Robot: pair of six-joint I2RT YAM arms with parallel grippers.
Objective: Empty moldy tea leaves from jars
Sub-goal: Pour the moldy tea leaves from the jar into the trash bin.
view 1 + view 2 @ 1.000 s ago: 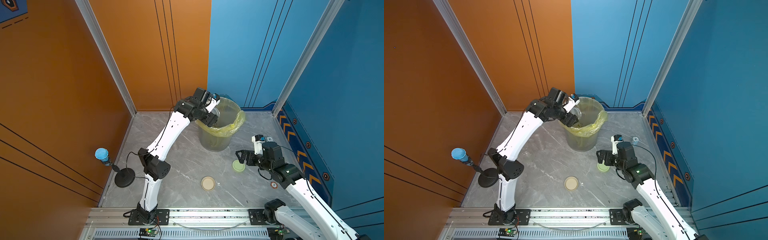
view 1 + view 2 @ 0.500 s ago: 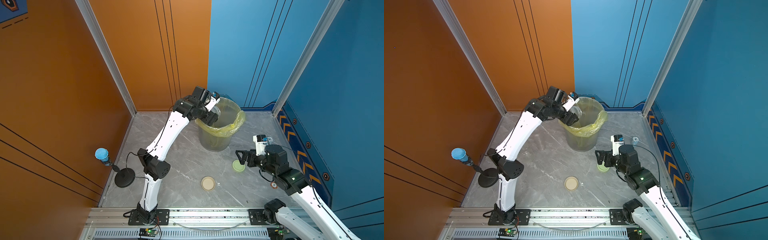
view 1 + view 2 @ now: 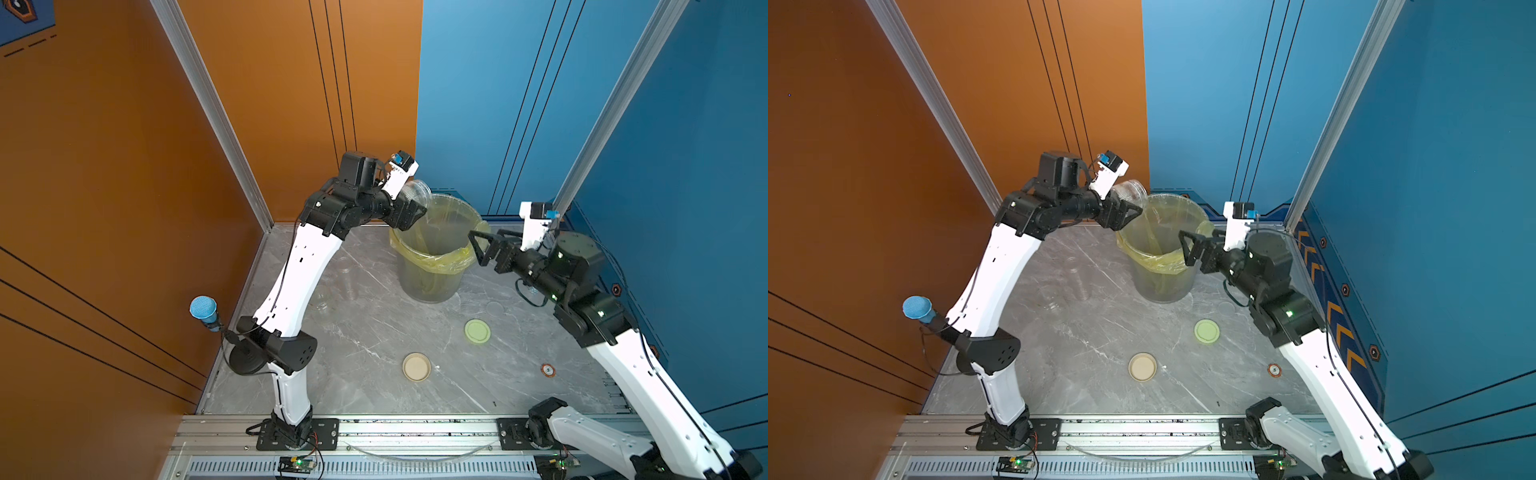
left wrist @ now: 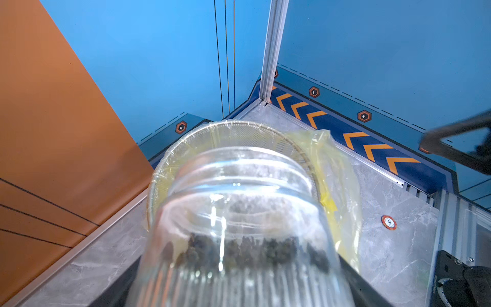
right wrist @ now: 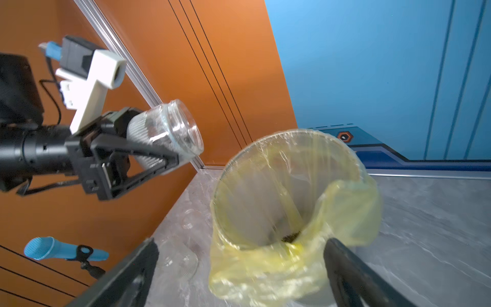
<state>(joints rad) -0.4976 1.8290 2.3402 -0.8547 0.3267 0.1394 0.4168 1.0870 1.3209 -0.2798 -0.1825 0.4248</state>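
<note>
At the bin's (image 3: 428, 286) far-left rim, the left gripper (image 3: 1133, 208) clamped a tilted clear jar (image 3: 1131, 191); the right gripper (image 3: 482, 243) hung wide open, empty, on the right. Dark tea leaves (image 4: 239, 249) lay inside the bin, so the pouring step was probably done.

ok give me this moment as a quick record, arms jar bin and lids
left gripper: shut on the jar, tipped on its side, mouth at the bin's rim
tea leaves: dark, at the bottom of the bin, already poured
right gripper: open, empty, beside the bin
bin: lined with a yellow bag, a few dark bits at the bottom
lids: green lid and beige lid, loose on the table
</note>
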